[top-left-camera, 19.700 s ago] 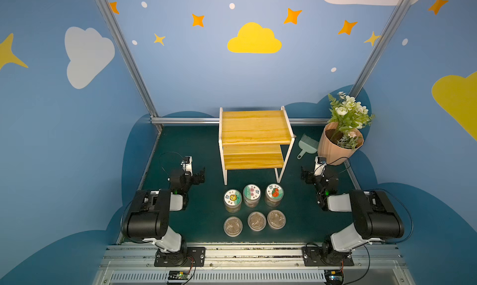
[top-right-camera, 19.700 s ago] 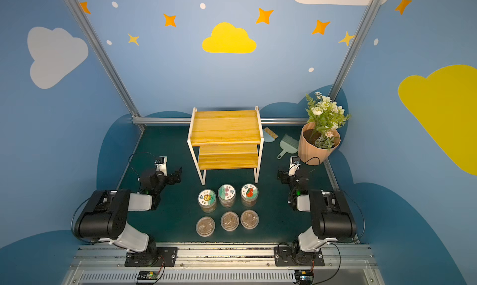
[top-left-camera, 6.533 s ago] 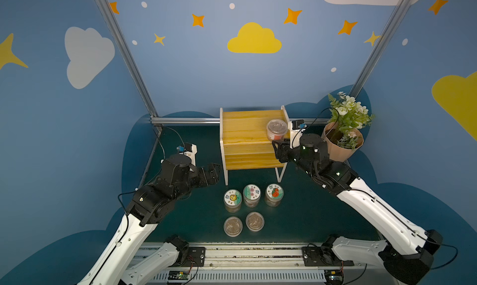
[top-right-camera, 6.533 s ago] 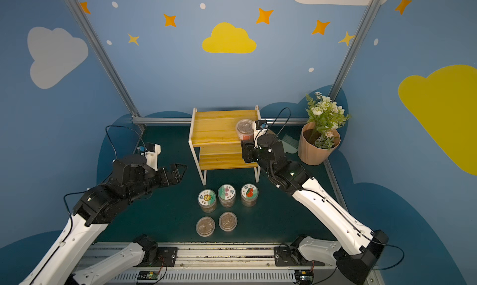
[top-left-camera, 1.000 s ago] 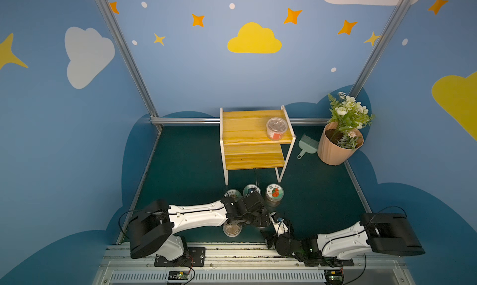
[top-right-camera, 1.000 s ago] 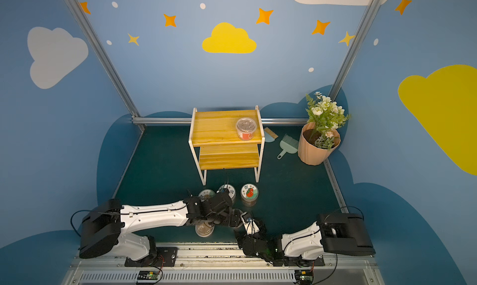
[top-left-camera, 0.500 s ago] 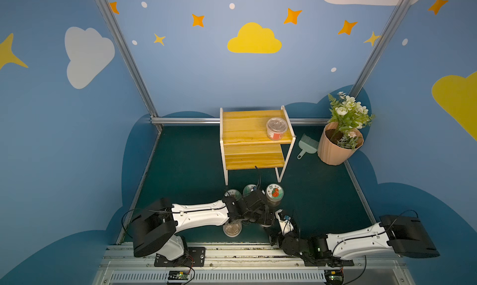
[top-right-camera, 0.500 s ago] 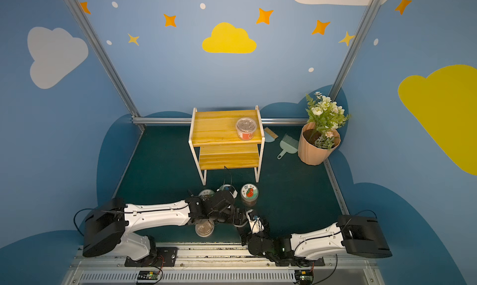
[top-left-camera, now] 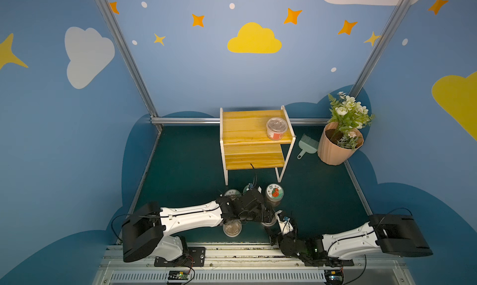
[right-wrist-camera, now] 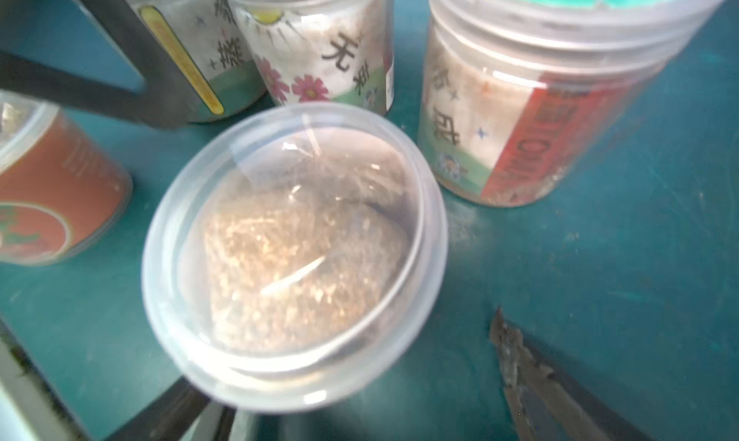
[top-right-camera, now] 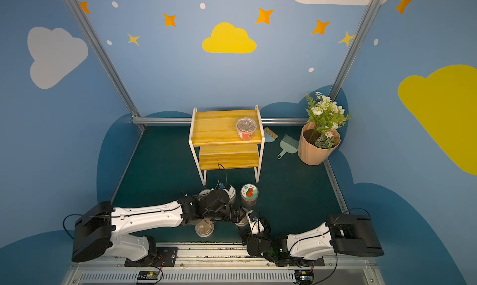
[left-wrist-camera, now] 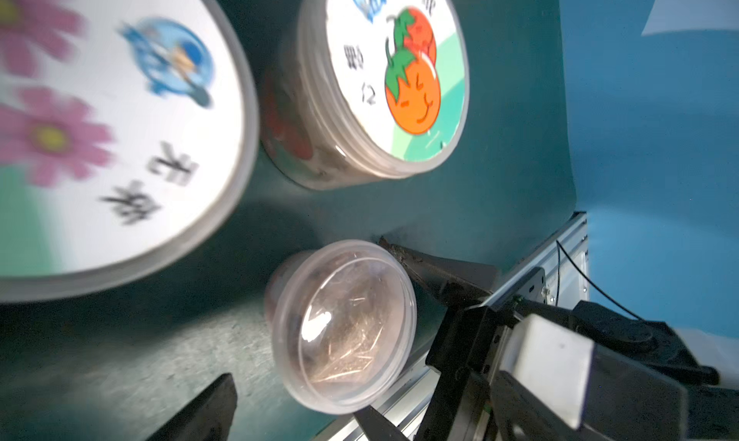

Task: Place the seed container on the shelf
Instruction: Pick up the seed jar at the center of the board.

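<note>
The shelf (top-left-camera: 254,139) (top-right-camera: 222,131) stands at the back, with one clear-lidded seed container (top-left-camera: 276,128) (top-right-camera: 246,128) on its top plank, right side. At the front, a second clear-lidded seed container (left-wrist-camera: 344,331) (right-wrist-camera: 296,251) stands on the green mat. Both grippers crowd around it. My left gripper (left-wrist-camera: 296,395) (top-left-camera: 267,217) hangs over it, open, one finger to each side. My right gripper (right-wrist-camera: 360,379) (top-left-camera: 271,228) reaches in low from the front edge, jaws wide apart; its dirty finger (right-wrist-camera: 532,379) stands clear of the container.
Three labelled jars stand just behind, the tomato jar (top-left-camera: 275,193) (left-wrist-camera: 392,71) at the right. Another clear-lidded container (top-left-camera: 232,228) sits under the left forearm. A flower pot (top-left-camera: 338,146) and a green dustpan (top-left-camera: 307,145) are at the back right. The metal rail (top-left-camera: 232,252) borders the mat's front.
The right arm's elbow has shifted slightly and its gripper has stayed close to the front container. The left gripper has stayed over it.
</note>
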Robot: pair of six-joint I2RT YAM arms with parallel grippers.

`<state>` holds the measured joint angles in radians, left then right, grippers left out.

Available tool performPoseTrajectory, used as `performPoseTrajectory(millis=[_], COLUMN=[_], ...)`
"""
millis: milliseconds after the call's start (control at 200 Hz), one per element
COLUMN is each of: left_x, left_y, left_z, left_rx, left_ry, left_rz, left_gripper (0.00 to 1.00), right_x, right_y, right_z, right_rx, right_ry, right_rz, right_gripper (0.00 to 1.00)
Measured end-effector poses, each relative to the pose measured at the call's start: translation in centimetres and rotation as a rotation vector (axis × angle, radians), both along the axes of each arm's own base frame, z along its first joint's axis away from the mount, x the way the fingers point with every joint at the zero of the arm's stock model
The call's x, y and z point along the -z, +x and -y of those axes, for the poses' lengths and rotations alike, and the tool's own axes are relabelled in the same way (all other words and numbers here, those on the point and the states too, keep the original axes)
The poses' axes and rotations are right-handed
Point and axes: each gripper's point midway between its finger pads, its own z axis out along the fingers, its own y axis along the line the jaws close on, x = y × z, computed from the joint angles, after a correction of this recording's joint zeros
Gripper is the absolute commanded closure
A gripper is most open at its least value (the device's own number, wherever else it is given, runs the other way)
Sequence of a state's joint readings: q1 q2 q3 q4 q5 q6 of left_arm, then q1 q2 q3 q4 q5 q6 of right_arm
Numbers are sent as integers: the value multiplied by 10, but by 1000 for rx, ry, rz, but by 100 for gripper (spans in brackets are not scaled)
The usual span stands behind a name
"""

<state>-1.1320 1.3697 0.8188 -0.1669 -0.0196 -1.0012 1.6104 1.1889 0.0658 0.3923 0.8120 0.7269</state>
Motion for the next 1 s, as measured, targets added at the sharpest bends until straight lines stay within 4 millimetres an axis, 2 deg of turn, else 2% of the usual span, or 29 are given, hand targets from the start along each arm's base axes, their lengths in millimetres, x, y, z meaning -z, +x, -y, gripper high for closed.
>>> performPoseTrajectory(millis=[195,370,766,896,1001], left_x=[-57,-81,-89,-95,-89], left_y=[6,8,10,13,13], left_z=[-7,-25,-90,-102,-106], left_rx=[-30,-71,-188,-217,-217], left_ry=[-132,-158,-108,-106,-72], left_rz=[104,162,262,284,284], left_gripper=[0,0,0,0,0], right_x=[4,4,4,5,6], right_y=[0,4,16,20,24], right_z=[-11,-17,-32,-36,-39], right_rx=[-28,-33,-45,-40,-30], right_ry=[-18,-6,20,29,43], right_rz=[15,20,35,52,81], right_gripper=[2,2,2,2,2])
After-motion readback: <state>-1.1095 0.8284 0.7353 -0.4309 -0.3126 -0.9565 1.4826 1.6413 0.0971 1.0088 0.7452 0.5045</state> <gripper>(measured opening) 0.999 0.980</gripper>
